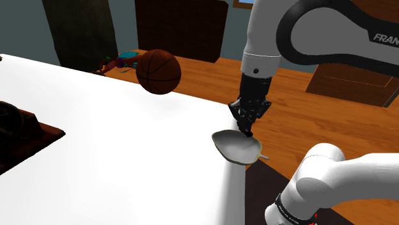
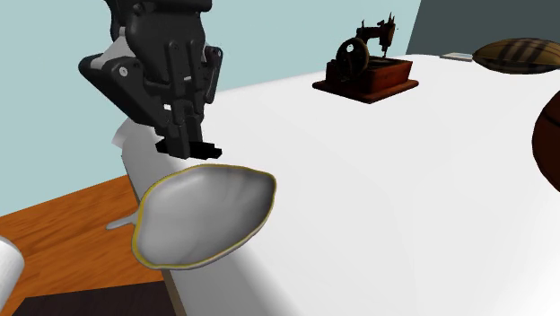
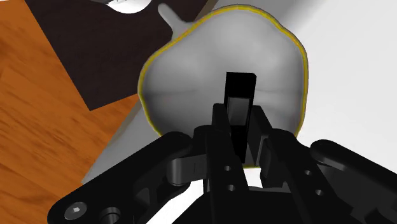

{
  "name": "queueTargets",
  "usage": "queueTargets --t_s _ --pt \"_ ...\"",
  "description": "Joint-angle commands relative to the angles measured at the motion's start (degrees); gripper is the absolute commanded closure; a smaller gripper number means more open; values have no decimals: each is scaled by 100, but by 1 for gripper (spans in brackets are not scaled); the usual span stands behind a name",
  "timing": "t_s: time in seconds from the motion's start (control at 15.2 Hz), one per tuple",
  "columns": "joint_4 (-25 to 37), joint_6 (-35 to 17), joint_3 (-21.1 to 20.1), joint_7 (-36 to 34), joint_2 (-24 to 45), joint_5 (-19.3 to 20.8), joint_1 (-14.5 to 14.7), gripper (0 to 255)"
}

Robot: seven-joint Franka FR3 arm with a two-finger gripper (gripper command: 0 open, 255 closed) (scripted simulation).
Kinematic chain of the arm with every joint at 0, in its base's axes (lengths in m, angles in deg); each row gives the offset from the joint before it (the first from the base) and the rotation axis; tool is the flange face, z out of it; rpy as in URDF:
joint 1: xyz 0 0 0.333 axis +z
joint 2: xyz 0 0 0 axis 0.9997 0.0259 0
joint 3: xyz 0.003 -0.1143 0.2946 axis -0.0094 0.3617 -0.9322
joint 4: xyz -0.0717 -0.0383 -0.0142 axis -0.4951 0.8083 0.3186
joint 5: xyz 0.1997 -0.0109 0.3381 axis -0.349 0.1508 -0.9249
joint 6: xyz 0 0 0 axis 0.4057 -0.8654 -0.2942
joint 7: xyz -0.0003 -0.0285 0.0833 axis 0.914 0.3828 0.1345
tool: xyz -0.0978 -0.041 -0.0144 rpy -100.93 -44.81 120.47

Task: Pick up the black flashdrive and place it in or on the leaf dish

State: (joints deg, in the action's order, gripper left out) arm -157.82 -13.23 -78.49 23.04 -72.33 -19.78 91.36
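Note:
The leaf dish, a grey leaf-shaped bowl with a yellow rim, sits at the corner edge of the white table, its stem hanging over the floor. My gripper hangs just above the dish, shut on the black flashdrive. In the wrist view the drive sticks out past the fingertips, over the middle of the dish. In the second exterior view the gripper holds the flashdrive level, a little above the dish's far rim.
A brown basketball rests near the table's far edge. A black sewing machine on a wooden base stands at the other end. A dark striped oval object lies beyond it. Wooden floor surrounds the table.

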Motion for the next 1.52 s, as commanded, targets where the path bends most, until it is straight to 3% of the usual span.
queueTargets --t_s 0.0,0.79,1.32,1.39,1.45 --pt "-210 -61 22 37 -138 -7 27 255" --pt "-1269 -871 -169 92 -388 -200 122 255" --pt "-1268 -870 -169 92 -388 -199 122 255" --pt "-1268 -870 -169 92 -388 -199 122 0" --pt "-1268 -870 -169 92 -388 -199 122 0"
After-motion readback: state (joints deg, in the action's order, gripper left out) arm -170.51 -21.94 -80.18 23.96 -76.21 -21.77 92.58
